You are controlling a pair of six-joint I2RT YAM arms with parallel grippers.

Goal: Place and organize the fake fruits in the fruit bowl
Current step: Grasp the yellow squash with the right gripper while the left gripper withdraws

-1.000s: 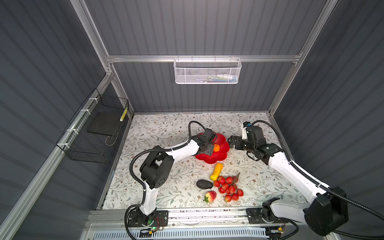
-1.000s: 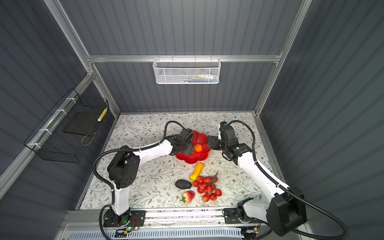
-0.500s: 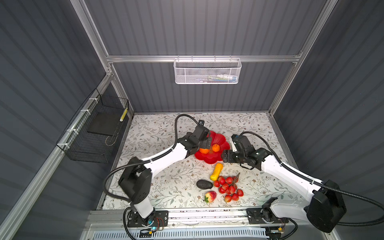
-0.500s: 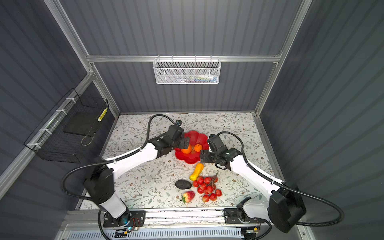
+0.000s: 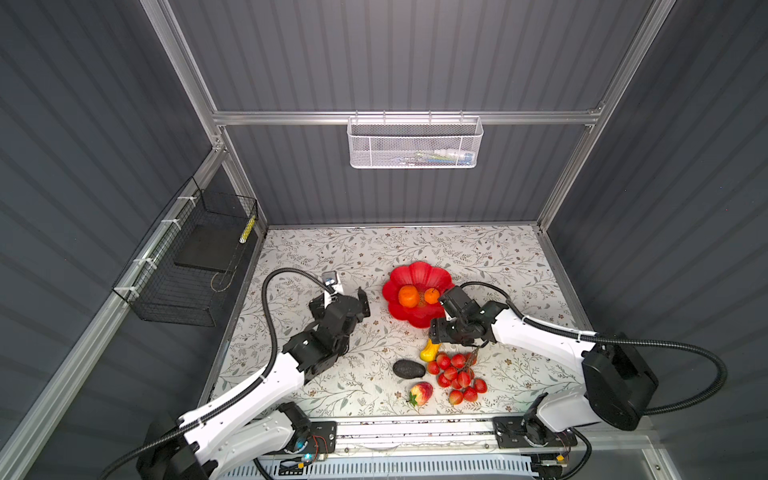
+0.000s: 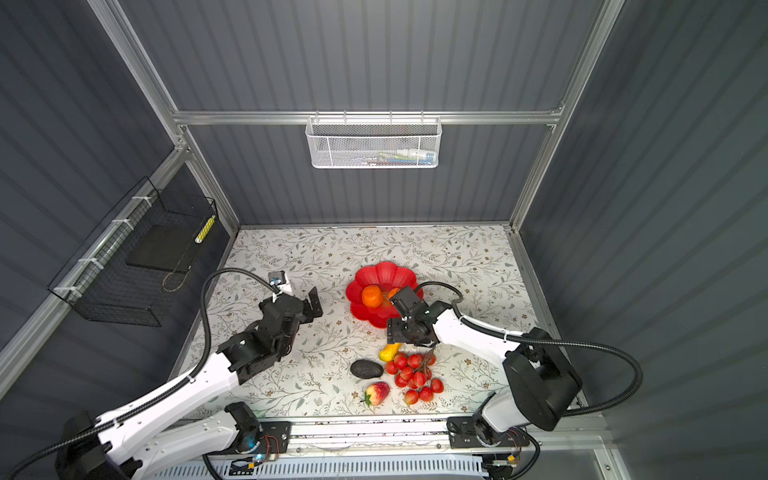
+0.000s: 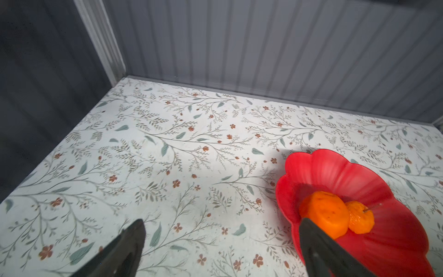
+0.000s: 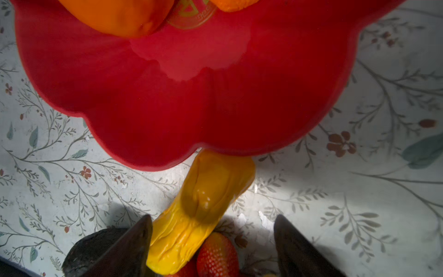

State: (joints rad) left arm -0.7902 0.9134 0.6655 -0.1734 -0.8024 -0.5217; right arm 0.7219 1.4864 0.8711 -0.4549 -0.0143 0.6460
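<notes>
Light falls bright and even from overhead onto the table (image 5: 374,257), while the walls (image 5: 415,62) around me stay dim. In both top views the wide lens splays the frame posts (image 5: 178,62) outward toward the corners. Just ahead of my right gripper (image 8: 213,215), the red bowl (image 8: 167,108) carries a pale patch of glare, and the orange fruit (image 8: 115,16) on its far side goes soft. My fingers (image 8: 134,244) there are dark, blurred wedges, with shadows pooled either side of the yellow fruit (image 8: 203,203). Ahead of my left gripper (image 7: 221,220) everything looks slightly smeared, and the bowl throws a soft shadow beside its rim.
</notes>
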